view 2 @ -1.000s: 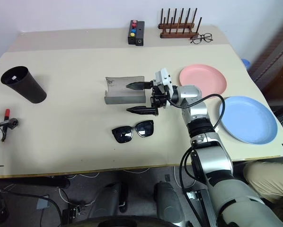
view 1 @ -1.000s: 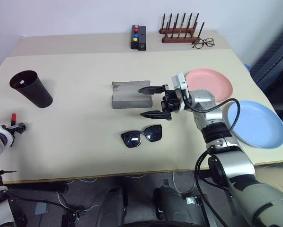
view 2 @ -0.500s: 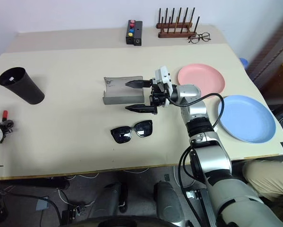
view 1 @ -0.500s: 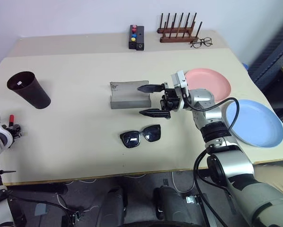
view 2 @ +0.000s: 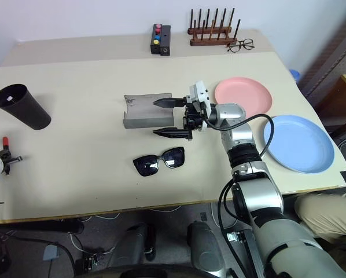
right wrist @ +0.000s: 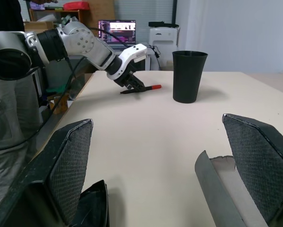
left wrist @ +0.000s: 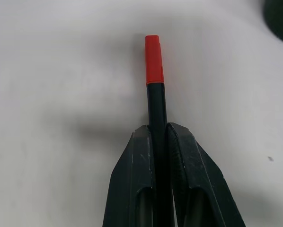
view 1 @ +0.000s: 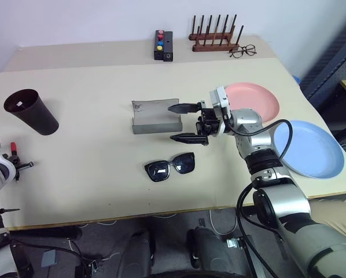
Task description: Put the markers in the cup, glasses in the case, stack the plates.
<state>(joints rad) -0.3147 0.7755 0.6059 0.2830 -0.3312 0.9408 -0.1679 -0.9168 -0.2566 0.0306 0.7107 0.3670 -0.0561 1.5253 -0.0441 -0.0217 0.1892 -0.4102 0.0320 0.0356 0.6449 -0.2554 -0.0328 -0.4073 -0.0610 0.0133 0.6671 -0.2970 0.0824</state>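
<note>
The left pincer (left wrist: 159, 142) is closed on the slim black marker with a red cap (left wrist: 155, 90), low over the beige desk (view 1: 92, 145). This is the marker step. Next, the robot probably must lift it to the tall dark tapered cup (view 1: 31, 111), which stands near, beyond the pincer. The right pincer (view 1: 183, 123) hangs wide open just beside the grey case (view 1: 153, 116).

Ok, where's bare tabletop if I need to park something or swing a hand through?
Widest bare patch: between the cup and the open case, running to the near edge. Also free: the far strip between the case and the button box. Crowded: around the sunglasses, the open right gripper, the pink plate and the blue plate.
</note>
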